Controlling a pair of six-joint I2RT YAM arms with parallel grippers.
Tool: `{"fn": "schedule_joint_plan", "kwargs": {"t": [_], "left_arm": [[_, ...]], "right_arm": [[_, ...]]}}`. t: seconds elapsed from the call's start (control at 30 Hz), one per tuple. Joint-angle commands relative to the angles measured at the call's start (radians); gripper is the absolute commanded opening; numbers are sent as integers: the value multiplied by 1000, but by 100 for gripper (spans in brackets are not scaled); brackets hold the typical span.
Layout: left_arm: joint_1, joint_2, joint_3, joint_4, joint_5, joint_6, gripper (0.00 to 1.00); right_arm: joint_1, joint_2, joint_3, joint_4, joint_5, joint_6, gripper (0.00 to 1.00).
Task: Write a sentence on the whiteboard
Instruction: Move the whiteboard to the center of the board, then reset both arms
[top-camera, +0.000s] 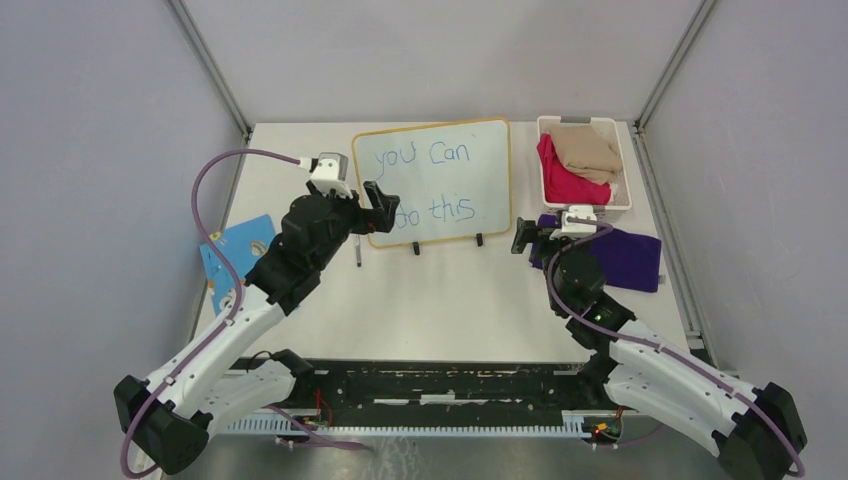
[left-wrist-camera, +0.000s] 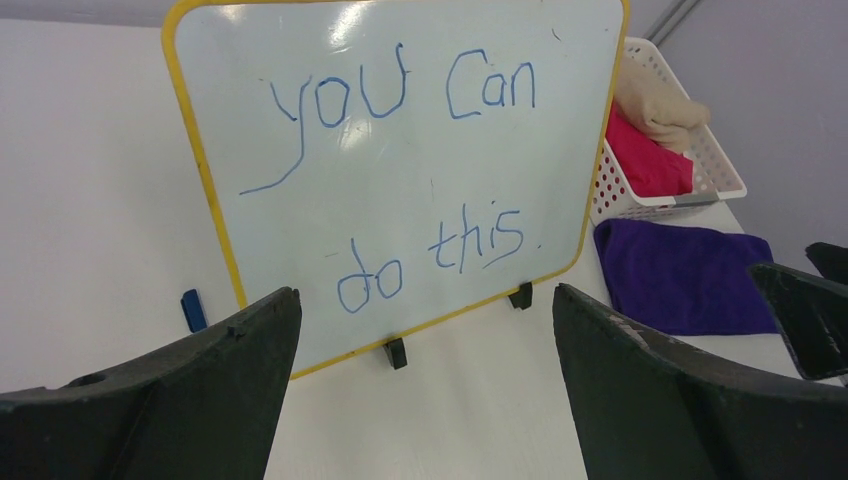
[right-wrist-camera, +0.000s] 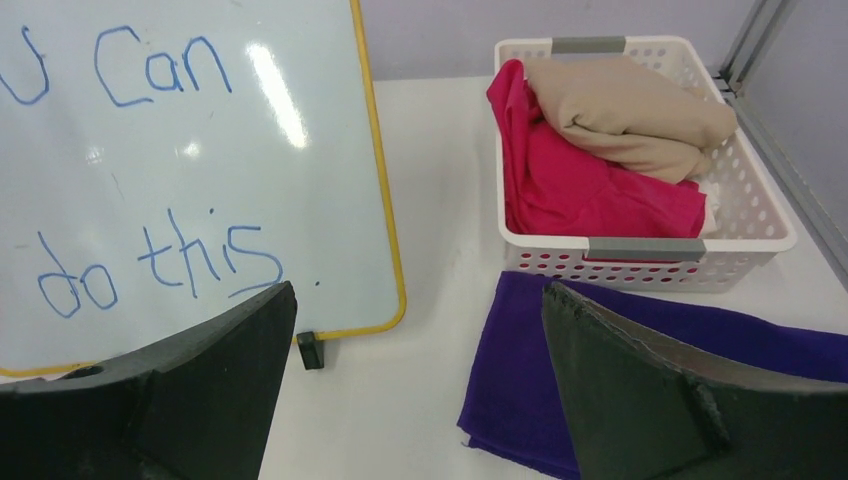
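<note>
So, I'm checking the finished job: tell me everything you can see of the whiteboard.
The whiteboard is a glossy white rectangle with rounded corners and a thin yellow frame. It stands on two small black feet on the table, far centre. The sentence "you Can do this" is written across it in blue, in two lines.

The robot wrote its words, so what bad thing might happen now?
The open left gripper hangs high in front of the left part of the whiteboard. A careless move might bump it, and it stands on two small black feet, so it may tip. Brushing the sentence might smear the blue words.
</note>
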Motion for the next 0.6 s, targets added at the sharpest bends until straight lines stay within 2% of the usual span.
{"fn": "schedule_joint_plan", "kwargs": {"t": [0.0,0.13,0.27,0.47,0.57], "left_arm": [[-7,-7,24,29,59,52,100],[-14,-7,22,31,58,53,100],[-24,-14,19,35,50,62,100],[-26,-17,26,33,20,93,100],[-25,-11,95,14,5,106,100]], "right_arm": [[4,52,20,28,-49,28,98],[3,156,111,0,-81,33,98],[15,237,290,-83,-111,22,98],[81,244,452,-46,-38,-87,98],[107,212,513,-6,-18,-138,98]]}}
